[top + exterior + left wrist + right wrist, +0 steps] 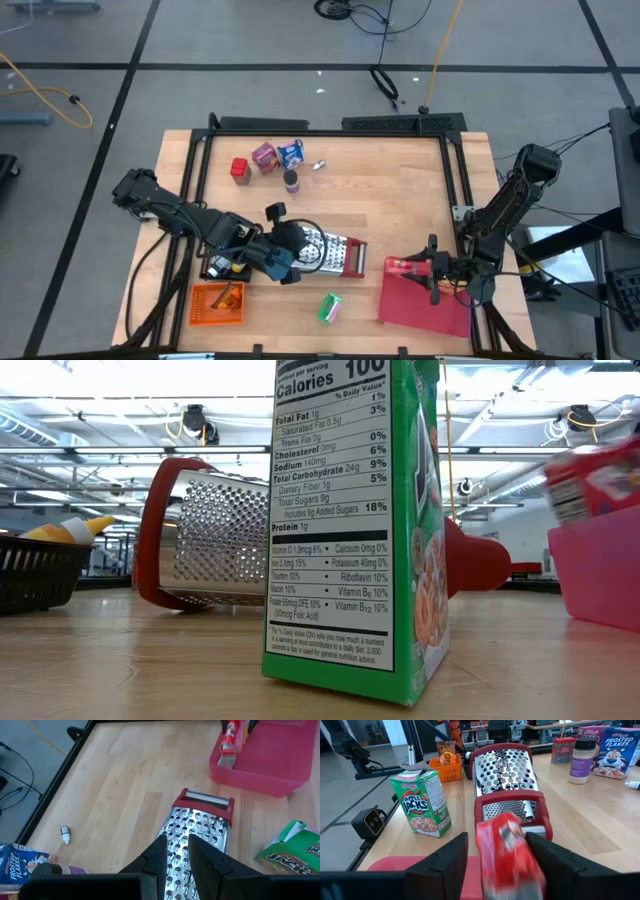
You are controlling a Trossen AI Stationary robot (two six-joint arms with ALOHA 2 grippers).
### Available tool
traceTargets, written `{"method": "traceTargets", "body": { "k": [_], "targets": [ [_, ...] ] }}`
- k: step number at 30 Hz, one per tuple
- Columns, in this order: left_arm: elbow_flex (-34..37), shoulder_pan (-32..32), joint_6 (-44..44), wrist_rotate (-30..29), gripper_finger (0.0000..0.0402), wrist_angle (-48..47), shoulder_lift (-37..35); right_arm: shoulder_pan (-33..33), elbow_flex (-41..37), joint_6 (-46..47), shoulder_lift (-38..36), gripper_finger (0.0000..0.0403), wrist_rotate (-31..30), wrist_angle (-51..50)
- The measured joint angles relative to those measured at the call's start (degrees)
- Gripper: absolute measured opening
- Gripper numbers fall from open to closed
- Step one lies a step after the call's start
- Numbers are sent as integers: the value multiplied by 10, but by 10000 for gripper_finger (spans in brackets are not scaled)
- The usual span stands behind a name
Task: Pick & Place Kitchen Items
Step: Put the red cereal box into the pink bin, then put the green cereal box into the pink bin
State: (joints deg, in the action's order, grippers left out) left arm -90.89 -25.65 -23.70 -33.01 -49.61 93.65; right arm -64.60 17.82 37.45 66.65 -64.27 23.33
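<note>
At the front left of the pale wooden desk sits an orange slatted plastic basket with a small yellow-orange packet inside. Just behind it, the left gripper reaches over the large steel grater with a red end, which lies on its side mid-desk; in the left wrist view its two dark fingers stand narrowly apart, holding nothing, right above the grater's holed face.

Toward the back edge, well apart from the arms, a cluster stands together: a small red box, a pink-purple box, a blue Frosted Flakes box, a dark-capped round jar with a purple label, and a tiny white bottle lying on its side.

Near the front edge, between basket and tray, is a green Apple Jacks cereal box.

At the front right, the right gripper hovers over the near edge of the flat red tray, its fingers opening around a red packet.
</note>
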Motion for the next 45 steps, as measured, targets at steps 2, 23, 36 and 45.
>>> {"method": "traceTargets", "body": {
  "k": [2, 23, 36, 45],
  "targets": [
    [0, 0, 0, 0, 81, 0, 0, 0, 0, -1, 0, 204, 0, 0],
    [0, -64, 2, 98, 81, 103, 38, 18, 1, -288, -25, 208, 61, 250],
    [0, -127, -41, 133, 81, 187, 153, 95, 45, -277, 21, 208, 219, 231],
    [0, -151, -114, 134, 81, 199, 190, 154, 115, -250, 128, 208, 316, 207]
  ]
}}
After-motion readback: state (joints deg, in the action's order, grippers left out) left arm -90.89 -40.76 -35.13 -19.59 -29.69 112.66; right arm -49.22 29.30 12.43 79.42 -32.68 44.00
